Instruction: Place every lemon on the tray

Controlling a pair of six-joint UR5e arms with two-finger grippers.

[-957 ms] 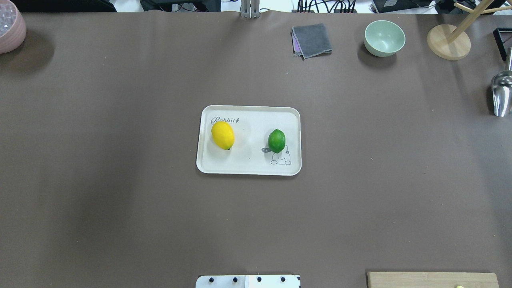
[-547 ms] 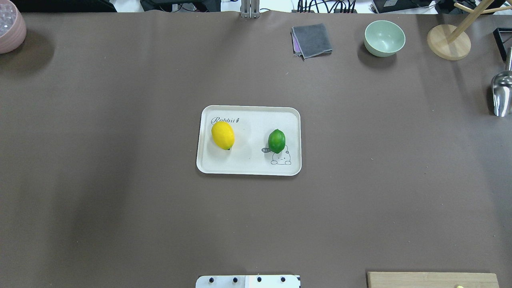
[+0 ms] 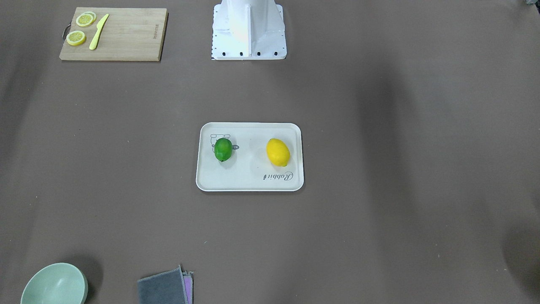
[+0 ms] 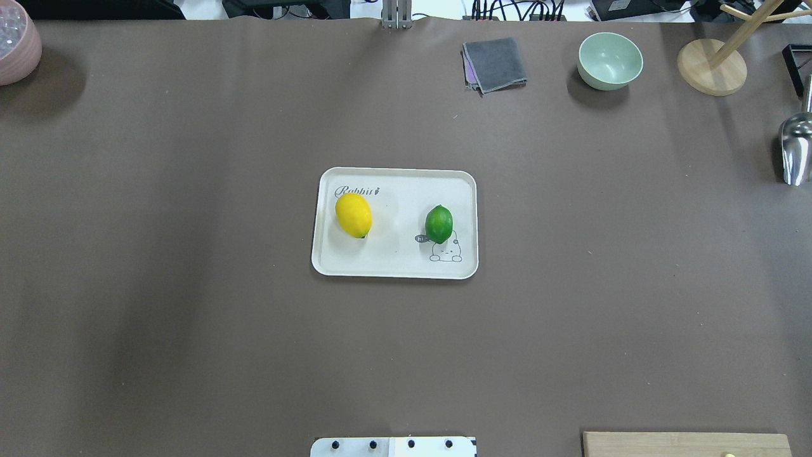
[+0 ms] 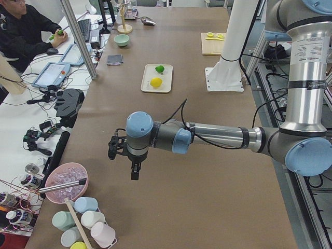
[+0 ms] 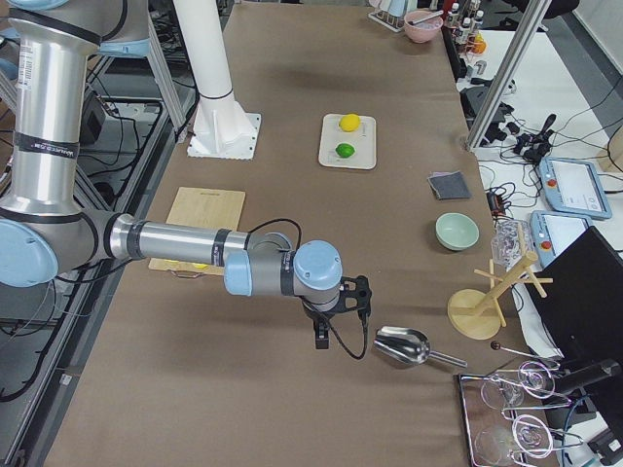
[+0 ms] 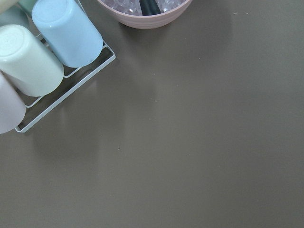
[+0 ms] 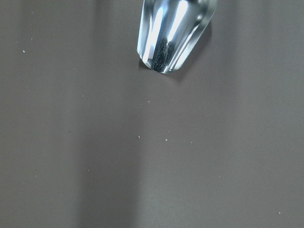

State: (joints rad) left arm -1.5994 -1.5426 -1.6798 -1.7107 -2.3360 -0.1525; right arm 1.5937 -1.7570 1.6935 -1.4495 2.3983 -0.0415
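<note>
The cream-white tray (image 4: 393, 266) (image 3: 249, 183) lies at the table's middle. The yellow lemon (image 4: 353, 215) (image 3: 278, 152) lies on its left half in the overhead view, under the script word. The green lemon (image 4: 439, 223) (image 3: 223, 149) lies on its right half, at the bear drawing. Both also show far off in the side views: the yellow one (image 5: 156, 82) (image 6: 348, 123) and the green one (image 5: 160, 68) (image 6: 344, 150). My left gripper (image 5: 134, 170) hangs far from the tray over the table's left end. My right gripper (image 6: 322, 333) hangs over the right end. I cannot tell whether either is open or shut.
A wooden cutting board (image 3: 126, 36) with lemon slices (image 3: 76, 37) and a yellow knife lies near the robot base. A green bowl (image 4: 609, 60), grey cloth (image 4: 495, 63), wooden stand (image 4: 710, 66), metal scoop (image 4: 796, 149) (image 8: 173, 33), pink ice bowl (image 4: 16, 47) and cup rack (image 7: 42, 61) ring the table.
</note>
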